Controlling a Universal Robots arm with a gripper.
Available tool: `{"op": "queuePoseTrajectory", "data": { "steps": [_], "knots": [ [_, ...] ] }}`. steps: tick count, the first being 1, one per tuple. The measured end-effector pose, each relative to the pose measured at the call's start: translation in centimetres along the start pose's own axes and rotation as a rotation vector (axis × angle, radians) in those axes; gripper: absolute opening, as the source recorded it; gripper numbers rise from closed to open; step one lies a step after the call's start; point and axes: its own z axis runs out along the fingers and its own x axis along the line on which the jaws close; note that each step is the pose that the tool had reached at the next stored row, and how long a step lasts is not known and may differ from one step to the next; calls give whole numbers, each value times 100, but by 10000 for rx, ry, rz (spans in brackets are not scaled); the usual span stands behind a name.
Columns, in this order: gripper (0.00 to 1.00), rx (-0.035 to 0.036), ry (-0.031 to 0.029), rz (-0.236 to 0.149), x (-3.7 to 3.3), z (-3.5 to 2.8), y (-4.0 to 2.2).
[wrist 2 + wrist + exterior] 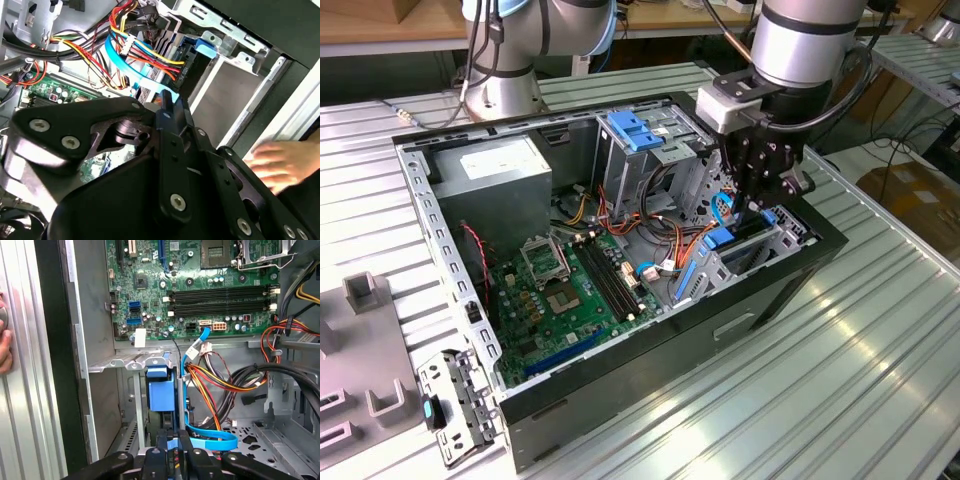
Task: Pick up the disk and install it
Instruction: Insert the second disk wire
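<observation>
The disk point(160, 392) stands edge-on in the drive bay at the front corner of the open computer case point(450, 270). Its blue plastic end and dark body show in both wrist views point(192, 55), and as a blue piece point(720, 238) in the exterior view. My gripper point(755, 205) hangs straight above that bay. In both wrist views my black fingers point(165, 452) stand slightly apart, and nothing shows clamped between them. Their tips point(167, 107) are close to the disk's end. I cannot tell whether they touch it.
A person's hand point(280, 160) is over the table beside the case. Coloured cables point(220, 380) and a flat blue cable point(212, 441) run close to the bay. The motherboard point(560, 290), grey power supply point(505, 175) and a blue latch point(635, 130) lie inside the case.
</observation>
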Motion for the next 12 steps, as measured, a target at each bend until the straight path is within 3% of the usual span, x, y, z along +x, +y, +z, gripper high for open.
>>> {"op": "queuePoseTrajectory", "data": {
  "steps": [3,12],
  "knots": [
    [11,0,1,0,0,0,0],
    [11,0,0,0,-2,0,0]
  ]
}}
